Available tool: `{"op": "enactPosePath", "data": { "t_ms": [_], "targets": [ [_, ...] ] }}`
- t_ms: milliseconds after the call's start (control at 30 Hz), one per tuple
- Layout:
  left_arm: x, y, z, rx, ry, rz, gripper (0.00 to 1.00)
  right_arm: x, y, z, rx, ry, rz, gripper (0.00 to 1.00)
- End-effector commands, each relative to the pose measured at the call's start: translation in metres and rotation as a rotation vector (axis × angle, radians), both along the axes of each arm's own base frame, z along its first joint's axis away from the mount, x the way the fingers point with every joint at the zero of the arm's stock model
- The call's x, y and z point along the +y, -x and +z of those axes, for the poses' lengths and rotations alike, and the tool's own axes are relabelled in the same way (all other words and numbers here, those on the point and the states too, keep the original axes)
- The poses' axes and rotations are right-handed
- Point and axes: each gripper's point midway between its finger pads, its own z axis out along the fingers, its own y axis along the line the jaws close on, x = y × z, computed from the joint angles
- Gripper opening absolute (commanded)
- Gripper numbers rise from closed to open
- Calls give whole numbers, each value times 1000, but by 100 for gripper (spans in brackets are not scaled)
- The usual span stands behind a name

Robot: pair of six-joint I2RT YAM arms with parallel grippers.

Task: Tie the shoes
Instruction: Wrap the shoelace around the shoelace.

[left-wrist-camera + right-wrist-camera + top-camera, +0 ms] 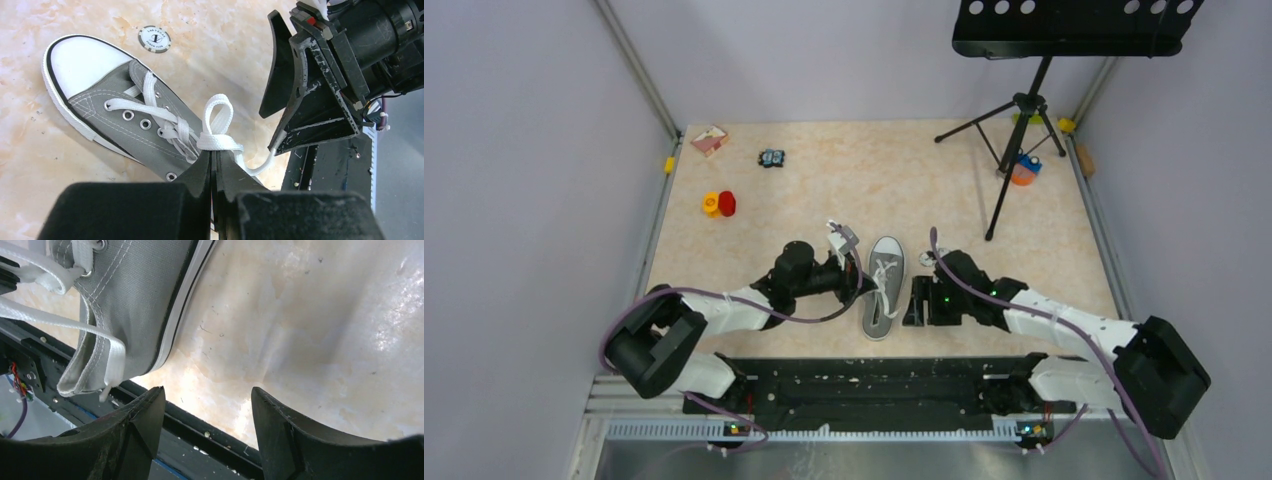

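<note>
Shoe (pixel 882 285) is laid toe-away near the front edge of the table (pixel 844 190). Left gripper (pixel 214 159) is clamped on a lace loop (pixel 218 112), likely so that it holds its shape. Right gripper (pixel 207 396) is held open beside the heel, empty, probably staged for the free lace.

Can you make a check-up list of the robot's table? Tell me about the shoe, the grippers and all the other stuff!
Surface: beige marbled tabletop, no spills seen.
Job's things: grey sneaker between the arms, toe pointing away from their bases; white lace looped, bow not finished.
Clutter: poker chip by the toe; red and yellow pieces; small box; orange-blue item.
Grippers: left gripper shut on the white lace; right gripper open, empty.
Cables: purple cables along both arms.
Surroundings: music stand on a tripod; lilac walls.
</note>
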Motion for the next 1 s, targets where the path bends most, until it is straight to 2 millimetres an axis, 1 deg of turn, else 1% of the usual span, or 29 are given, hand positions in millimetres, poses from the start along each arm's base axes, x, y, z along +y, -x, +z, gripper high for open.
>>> {"op": "enactPosePath", "data": {
  "t_ms": [0, 67, 133, 200, 233, 300, 433, 600, 667, 733, 800, 867, 967],
  "targets": [
    [-3, -5, 11, -46, 37, 1, 0, -4, -1, 11, -35, 3, -5, 65],
    [-2, -5, 10, -44, 33, 3, 0, 6, -9, 29, -80, -53, -3, 66],
    [-2, -6, 9, -42, 28, 6, 0, 22, -23, 57, -161, -143, 5, 67],
    [-3, -6, 11, -39, 30, 4, 0, 30, -37, 79, -236, -189, -9, 68],
    [-3, -6, 13, -40, 32, 3, 0, 33, -44, 87, -268, -199, -17, 68],
    [-4, -6, 15, -44, 35, -1, 0, 37, -58, 95, -316, -194, -25, 68],
    [-4, -3, 15, -45, 27, -18, 0, 48, -74, 90, -321, -153, -6, 63],
    [-2, 4, 9, -42, 5, -55, 0, 52, -87, 85, -319, -191, 1, 55],
    [-1, 2, 5, -44, -15, -44, 0, 55, -92, 83, -321, -202, -1, 54],
    [2, -2, 3, -53, -29, -23, 0, 60, -93, 81, -314, -210, 25, 53],
    [2, -4, 3, -61, -31, -16, 0, 65, -90, 71, -280, -208, 55, 52],
    [2, -7, 6, -67, -27, -12, 0, 73, -90, 69, -272, -232, 87, 50],
    [3, -8, 7, -70, -27, -6, 0, 79, -86, 67, -256, -257, 125, 48]
  ]
}}
